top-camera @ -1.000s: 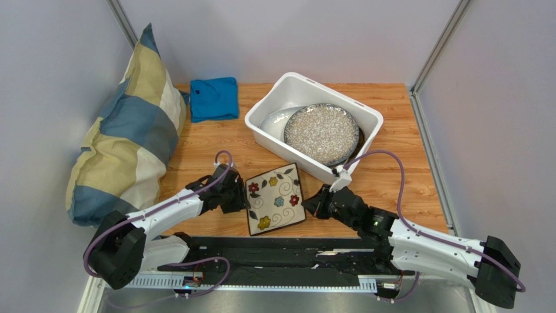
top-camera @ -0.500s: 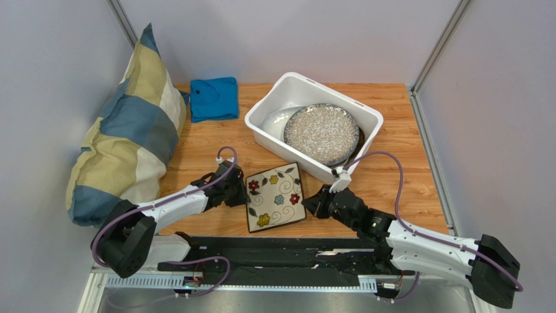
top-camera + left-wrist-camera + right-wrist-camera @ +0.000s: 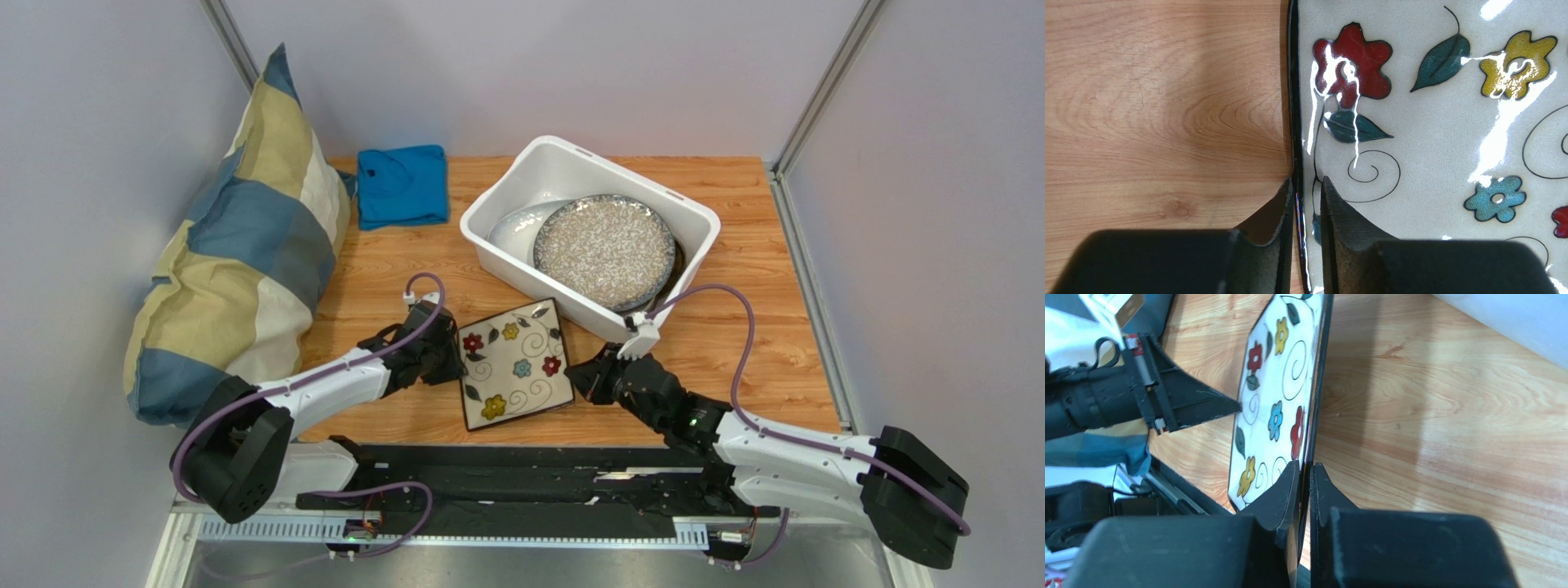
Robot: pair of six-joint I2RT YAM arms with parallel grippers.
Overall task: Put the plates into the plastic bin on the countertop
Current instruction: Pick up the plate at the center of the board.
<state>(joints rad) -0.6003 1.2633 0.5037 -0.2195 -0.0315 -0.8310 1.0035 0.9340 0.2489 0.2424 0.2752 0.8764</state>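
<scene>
Left hand (image 3: 1306,202) is slightly open around, right hand (image 3: 1306,478) clamps, opposite rims of the floral plate (image 3: 516,364); we should lower it flat onto the countertop.

The top view looks down from above and behind the arm bases over the whole desk (image 3: 736,233). The wrist views sit close behind the left pincer (image 3: 1306,190) and right pincer (image 3: 1304,471), looking along the fingers. All three share the floral square plate (image 3: 515,364).

A square white ceramic plate with coloured flowers (image 3: 516,365) is by the wooden countertop's (image 3: 761,355) near edge, left gripper (image 3: 448,358) at its left rim, right gripper (image 3: 584,377) at its right.
</scene>
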